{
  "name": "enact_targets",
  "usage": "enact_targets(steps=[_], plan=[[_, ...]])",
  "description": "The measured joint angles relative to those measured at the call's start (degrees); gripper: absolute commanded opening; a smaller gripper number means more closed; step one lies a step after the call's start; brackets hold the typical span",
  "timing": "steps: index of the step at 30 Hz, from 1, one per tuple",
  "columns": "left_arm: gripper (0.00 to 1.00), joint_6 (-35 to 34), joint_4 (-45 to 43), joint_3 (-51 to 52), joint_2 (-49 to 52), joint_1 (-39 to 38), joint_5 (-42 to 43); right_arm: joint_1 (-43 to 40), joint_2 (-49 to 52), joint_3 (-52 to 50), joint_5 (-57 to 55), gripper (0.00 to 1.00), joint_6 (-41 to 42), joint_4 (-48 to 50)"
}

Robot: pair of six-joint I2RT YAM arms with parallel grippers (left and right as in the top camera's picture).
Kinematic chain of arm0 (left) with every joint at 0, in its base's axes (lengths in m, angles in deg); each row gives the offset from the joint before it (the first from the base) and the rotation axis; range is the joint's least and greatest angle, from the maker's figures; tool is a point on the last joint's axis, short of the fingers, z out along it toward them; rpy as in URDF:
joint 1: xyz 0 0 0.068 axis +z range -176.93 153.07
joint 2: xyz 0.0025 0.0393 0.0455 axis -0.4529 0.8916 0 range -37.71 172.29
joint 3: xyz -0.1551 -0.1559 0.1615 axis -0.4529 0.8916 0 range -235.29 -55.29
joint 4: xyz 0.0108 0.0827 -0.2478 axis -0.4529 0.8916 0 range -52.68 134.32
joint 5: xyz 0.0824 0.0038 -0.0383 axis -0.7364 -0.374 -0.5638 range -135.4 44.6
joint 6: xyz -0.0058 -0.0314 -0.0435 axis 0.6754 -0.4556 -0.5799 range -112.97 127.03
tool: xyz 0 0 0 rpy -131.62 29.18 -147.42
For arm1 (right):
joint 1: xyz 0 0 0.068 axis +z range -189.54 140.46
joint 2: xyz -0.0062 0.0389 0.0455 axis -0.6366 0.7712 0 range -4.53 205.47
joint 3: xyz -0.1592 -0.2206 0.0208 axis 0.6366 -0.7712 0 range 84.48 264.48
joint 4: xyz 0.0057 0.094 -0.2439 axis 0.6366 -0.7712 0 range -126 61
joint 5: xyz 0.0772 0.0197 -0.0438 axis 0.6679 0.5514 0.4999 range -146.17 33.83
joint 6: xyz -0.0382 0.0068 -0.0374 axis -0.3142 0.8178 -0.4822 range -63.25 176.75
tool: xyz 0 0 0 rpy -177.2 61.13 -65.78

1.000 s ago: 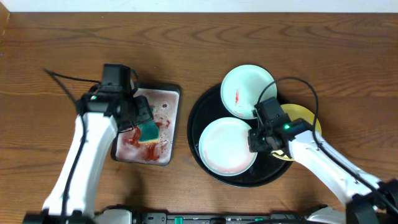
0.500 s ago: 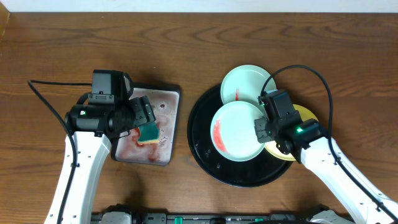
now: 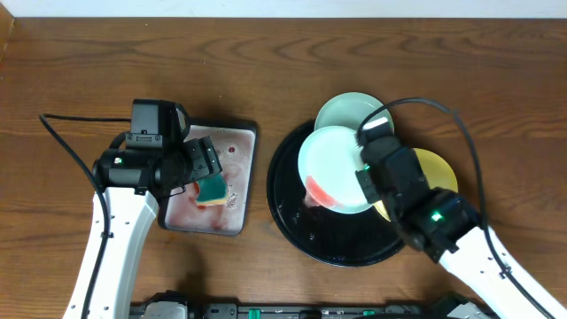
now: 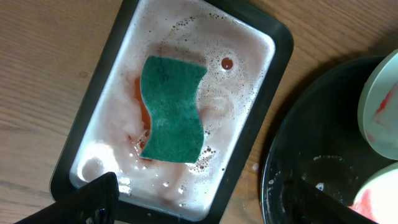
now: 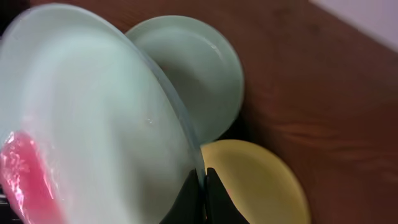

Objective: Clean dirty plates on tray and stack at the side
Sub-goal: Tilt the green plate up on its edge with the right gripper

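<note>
Our right tool (image 5: 200,190) pinches the tilted plate (image 3: 330,159) by its rim mid-frame; it may slip onto the tray (image 3: 292,223). Our left tool (image 4: 205,208) gapes wide.

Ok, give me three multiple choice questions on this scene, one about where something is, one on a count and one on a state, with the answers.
1. Where does the sponge lie?
A. In the small tray
B. On the black tray
C. Between the left jaws

2. How many plates show?
A. Two
B. Three
C. Four

3. How are the right jaws?
A. Open and empty
B. Shut on a plate's rim
C. Shut on the sponge

Answers:
1 A: the sponge lies flat in the small tray's foamy water, with the left jaws apart above it.
2 B: there is a smeared mint plate, a second mint plate and a yellow plate.
3 B: the right wrist view shows them pinching the smeared mint plate's edge.
</note>
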Motion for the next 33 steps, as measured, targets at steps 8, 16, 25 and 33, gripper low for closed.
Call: enact_targets(steps=[8,16,25,33], plan=[[0.84,0.0,0.0,0.0,0.0,0.0,0.0,10.67,0.15,-0.02,-15.08,0.01,-6.75,0.46],[0.84,0.0,0.0,0.0,0.0,0.0,0.0,17.79,0.15,-0.02,-26.4,0.01,-10.54,0.48],[0.84,0.0,0.0,0.0,0.0,0.0,0.0,25.07,0.15,-0.02,-38.82,0.01,-15.32,0.55],[0.84,0.0,0.0,0.0,0.0,0.0,0.0,27.32,0.15,-0.02,-42.66,0.01,-17.84,0.66]])
